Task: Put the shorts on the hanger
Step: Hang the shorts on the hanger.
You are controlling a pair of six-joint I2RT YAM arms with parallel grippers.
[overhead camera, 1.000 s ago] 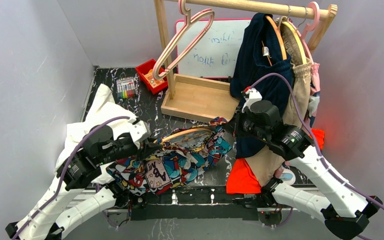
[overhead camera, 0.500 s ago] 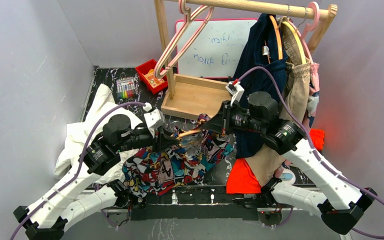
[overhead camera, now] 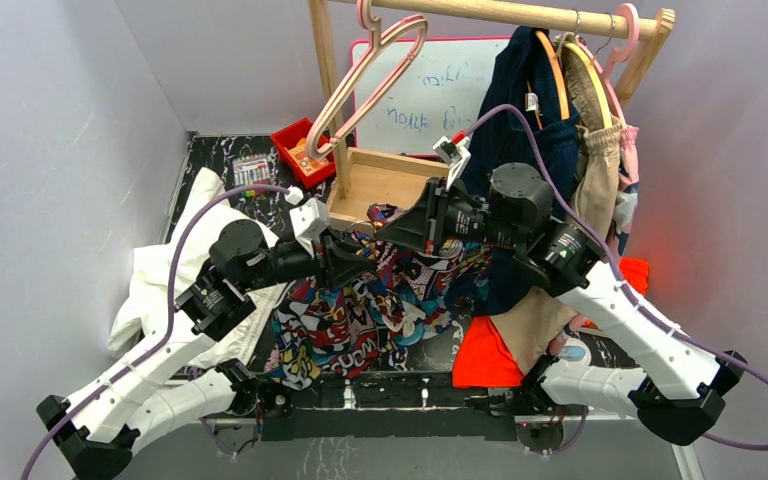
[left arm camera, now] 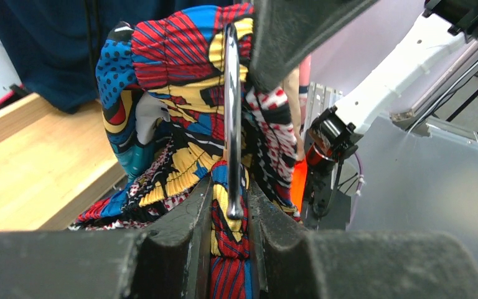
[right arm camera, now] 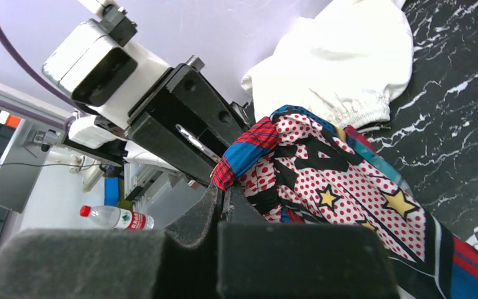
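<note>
Both my arms have lifted and drawn together since a moment ago, hoisting the shorts (overhead camera: 380, 300) off the counter (overhead camera: 192, 160), my left claw (overhead camera: 360, 250) clenching their fabric beside the hanger (left arm camera: 232, 93) hook, which stands upright, my right claw (overhead camera: 385, 232) pinching fabric just right of it.

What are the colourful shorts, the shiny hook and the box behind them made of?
The shorts look like thin matte cloth with a printed comic pattern: they fold and gather. The hanger hook looks like polished metal: silver, with bright glints. The box is probably pale bare wood: grain lines show.
</note>
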